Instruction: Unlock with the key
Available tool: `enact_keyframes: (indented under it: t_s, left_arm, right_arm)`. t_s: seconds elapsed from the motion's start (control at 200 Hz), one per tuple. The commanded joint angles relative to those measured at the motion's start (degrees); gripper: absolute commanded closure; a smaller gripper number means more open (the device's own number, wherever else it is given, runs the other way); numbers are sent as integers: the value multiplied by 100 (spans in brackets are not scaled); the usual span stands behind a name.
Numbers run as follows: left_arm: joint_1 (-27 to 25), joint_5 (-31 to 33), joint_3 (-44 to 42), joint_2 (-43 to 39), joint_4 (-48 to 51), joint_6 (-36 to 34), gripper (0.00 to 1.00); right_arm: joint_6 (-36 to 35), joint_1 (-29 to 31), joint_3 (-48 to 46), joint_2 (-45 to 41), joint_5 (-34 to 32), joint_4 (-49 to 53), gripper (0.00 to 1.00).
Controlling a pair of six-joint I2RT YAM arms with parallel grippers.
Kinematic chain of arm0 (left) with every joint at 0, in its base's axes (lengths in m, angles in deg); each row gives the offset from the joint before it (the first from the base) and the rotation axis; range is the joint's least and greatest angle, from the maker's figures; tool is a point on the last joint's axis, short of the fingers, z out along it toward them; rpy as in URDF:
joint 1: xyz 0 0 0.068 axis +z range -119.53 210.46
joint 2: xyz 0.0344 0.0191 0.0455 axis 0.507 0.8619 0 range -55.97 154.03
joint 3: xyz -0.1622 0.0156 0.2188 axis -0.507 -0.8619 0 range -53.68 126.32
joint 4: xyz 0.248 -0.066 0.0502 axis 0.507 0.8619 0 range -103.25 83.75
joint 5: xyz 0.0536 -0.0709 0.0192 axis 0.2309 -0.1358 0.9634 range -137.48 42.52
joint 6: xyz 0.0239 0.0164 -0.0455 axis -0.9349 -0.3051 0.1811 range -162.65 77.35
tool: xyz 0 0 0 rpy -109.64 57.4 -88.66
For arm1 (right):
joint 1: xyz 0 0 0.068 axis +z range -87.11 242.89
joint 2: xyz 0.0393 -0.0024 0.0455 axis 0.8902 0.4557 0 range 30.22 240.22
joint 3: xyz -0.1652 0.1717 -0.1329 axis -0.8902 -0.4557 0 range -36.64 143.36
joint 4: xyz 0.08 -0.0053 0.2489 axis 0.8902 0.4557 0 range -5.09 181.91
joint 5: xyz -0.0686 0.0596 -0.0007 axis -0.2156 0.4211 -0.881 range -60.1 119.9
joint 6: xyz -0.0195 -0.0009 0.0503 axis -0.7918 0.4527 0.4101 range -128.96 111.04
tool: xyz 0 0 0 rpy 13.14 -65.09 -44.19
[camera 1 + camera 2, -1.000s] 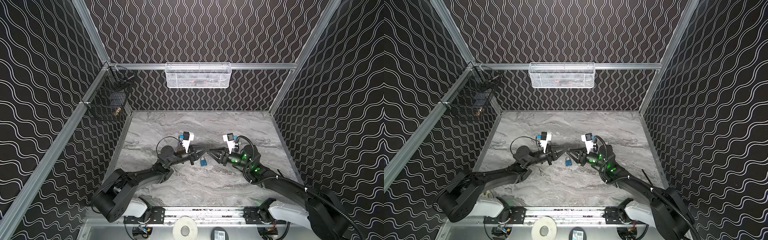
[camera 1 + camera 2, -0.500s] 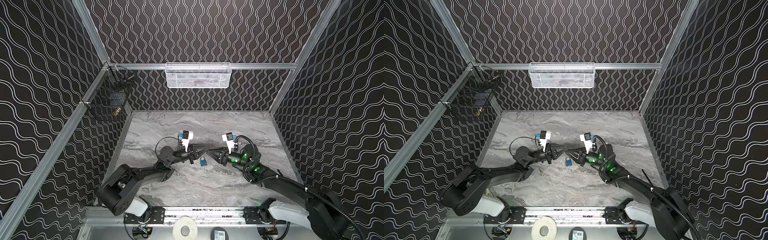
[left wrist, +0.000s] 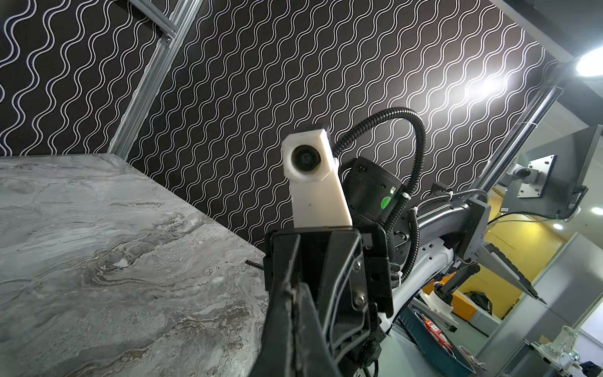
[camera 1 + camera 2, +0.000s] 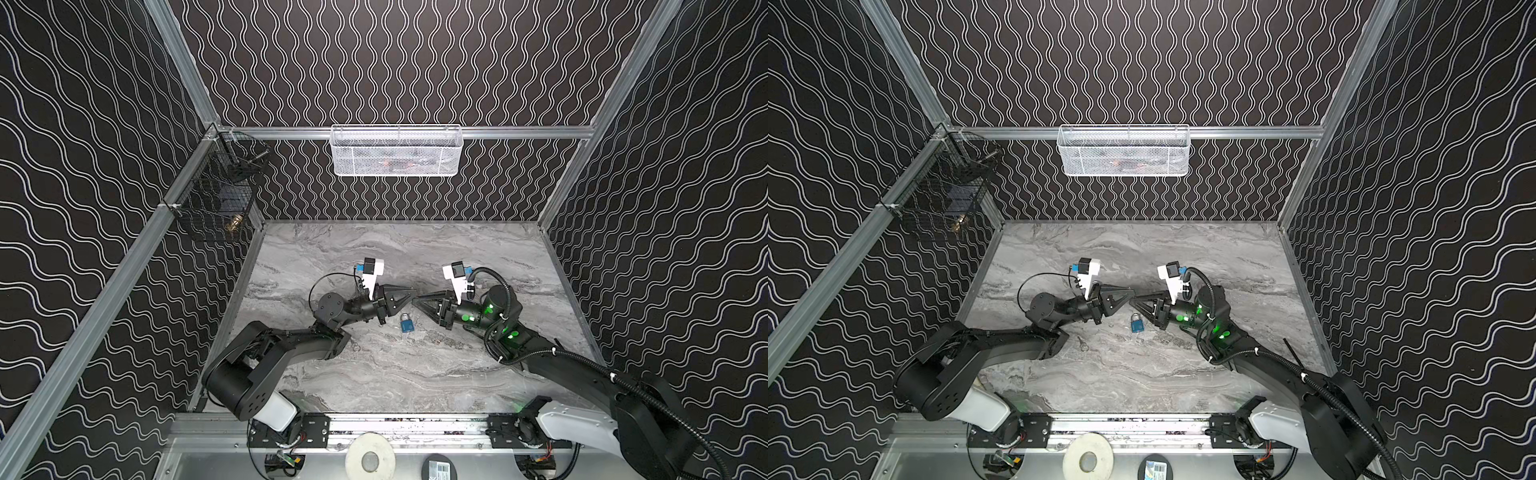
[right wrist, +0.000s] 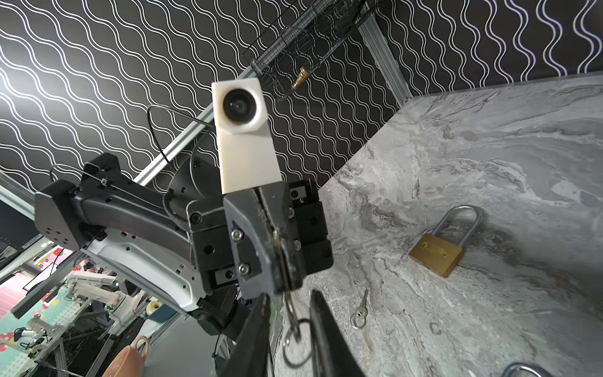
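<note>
Left jaws stayed clamped on the key (image 5: 289, 308) above the table's (image 4: 374, 374) middle; right jaws, narrowed but still parted, now flanked it. We judged a handover underway, the blue padlock (image 4: 407, 324) lying mid-table beneath.

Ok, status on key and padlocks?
Left gripper shut on small silver key. Right gripper open astride it. Brass padlock, blue padlock on grey marble table, untouched. Nothing blocking.

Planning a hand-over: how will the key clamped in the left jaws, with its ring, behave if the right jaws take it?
The key looks like thin, flat metal: probably stiff, light, and apt to pivot in a pinch. Its ring hangs free from it, outside the left gripper, so it will likely swing.
</note>
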Motion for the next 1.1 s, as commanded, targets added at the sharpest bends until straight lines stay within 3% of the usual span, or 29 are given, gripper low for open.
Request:
enact_keyframes:
  t_s: [0.0,0.565,0.62,0.696,0.776,0.846,0.991,1.051,1.096]
  left_arm:
    - [0,-129,57,1,-369,76,100]
    - [8,-70,35,-2,-369,68,100]
    - [7,13,19,1,-369,91,77]
    - [9,67,9,-8,-369,83,67]
    - [46,165,-23,-45,-371,55,48]
    - [143,432,-172,-146,-368,20,3]
    - [381,1328,-691,-491,-86,-77,1]
    - [416,1695,-718,-813,794,-234,1]
    - [394,1987,-587,-1185,2040,-524,1]
  right_arm:
    - [61,-2,61,46,48,-154,78]
    - [51,-1,82,-19,66,-95,100]
    - [59,-2,99,-9,58,-64,100]
    - [43,-2,84,-20,76,-53,100]
    - [42,0,23,-63,23,-53,100]
    - [-46,-2,-13,-136,-14,68,100]
    - [-342,-11,-41,-421,-442,838,100]
    - [-579,-29,-24,-598,-749,1436,100]
    - [-778,-43,13,-756,-1068,1952,100]
